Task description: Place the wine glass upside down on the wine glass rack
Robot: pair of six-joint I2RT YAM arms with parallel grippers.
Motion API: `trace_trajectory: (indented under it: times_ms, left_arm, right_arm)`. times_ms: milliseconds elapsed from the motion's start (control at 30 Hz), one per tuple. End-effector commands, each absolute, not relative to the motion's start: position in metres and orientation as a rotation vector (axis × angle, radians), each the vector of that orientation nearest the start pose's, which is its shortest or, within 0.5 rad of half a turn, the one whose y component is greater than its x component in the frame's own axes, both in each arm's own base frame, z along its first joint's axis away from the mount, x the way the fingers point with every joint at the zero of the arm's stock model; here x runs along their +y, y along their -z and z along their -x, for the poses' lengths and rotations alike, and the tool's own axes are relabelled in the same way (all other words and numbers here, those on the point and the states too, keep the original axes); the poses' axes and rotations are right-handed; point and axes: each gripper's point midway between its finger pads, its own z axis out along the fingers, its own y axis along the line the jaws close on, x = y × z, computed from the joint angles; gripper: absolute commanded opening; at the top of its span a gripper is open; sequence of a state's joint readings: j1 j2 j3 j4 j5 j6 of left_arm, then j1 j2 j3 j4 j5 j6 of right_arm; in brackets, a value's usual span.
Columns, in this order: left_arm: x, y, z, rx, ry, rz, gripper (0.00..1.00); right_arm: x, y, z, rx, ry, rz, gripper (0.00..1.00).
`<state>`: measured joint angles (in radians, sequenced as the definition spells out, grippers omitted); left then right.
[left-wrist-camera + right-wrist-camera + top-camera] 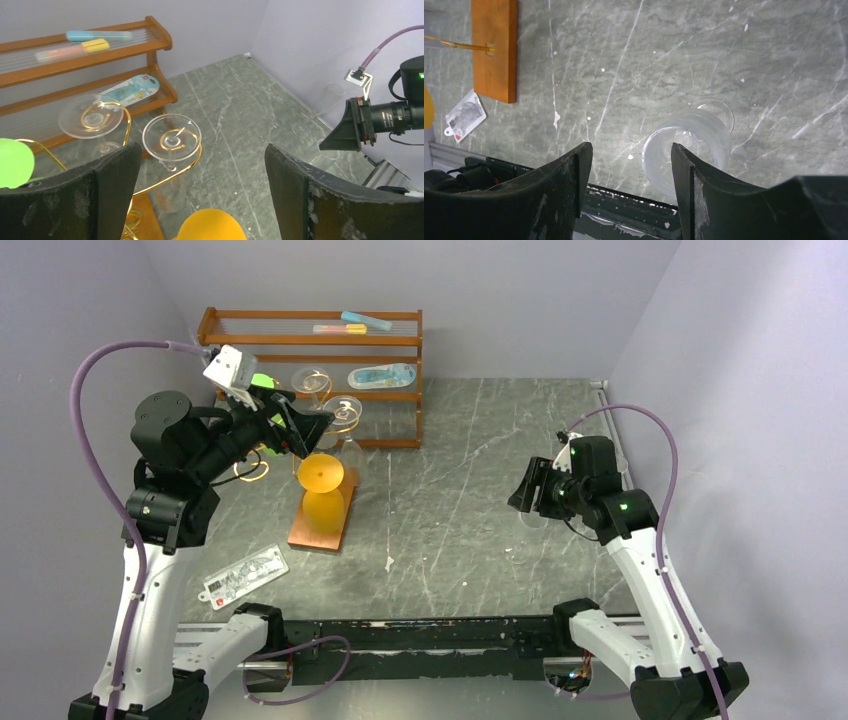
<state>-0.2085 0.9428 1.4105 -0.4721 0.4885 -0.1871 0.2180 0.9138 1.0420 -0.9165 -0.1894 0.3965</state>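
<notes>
Grey marble table (450,490), lilac walls: the clear wine glass (686,147) sits lower right of centre in the right wrist view, half behind one finger of my right gripper (631,152), whose jaws are parted and grip nothing. I'd slide across to centre the bowl between the jaws before closing, then squeeze gently since glass slips. Left gripper (202,152) hangs wide and empty by the wine glass rack (322,525), upper left of the top view.

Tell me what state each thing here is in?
left gripper: open, empty.
right gripper: open, over the loose glass.
loose glass: on the table, not gripped.
orange glass: upside down on the wine glass rack.
two clear glasses: hanging upside down on the rack.
</notes>
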Motion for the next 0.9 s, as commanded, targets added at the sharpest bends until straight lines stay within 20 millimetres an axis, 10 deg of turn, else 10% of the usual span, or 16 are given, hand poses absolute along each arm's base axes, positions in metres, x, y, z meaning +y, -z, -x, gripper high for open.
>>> trace_trajectory:
  times_ms: [0, 500, 867]
  left_arm:
    - [-0.134, -0.447, -0.261, 1.567, 0.606, -0.365, 0.96]
    - [-0.134, -0.446, -0.256, 1.565, 0.625, -0.345, 0.96]
    - [-0.14, -0.461, -0.249, 1.537, 0.706, -0.312, 0.96]
  right_arm:
    - [0.099, -0.198, -0.217, 2.449, -0.515, -0.138, 0.63]
    - [0.102, -0.167, -0.231, 2.47, -0.509, -0.169, 0.31]
    - [0.106, -0.197, -0.248, 2.378, -0.536, -0.147, 0.0]
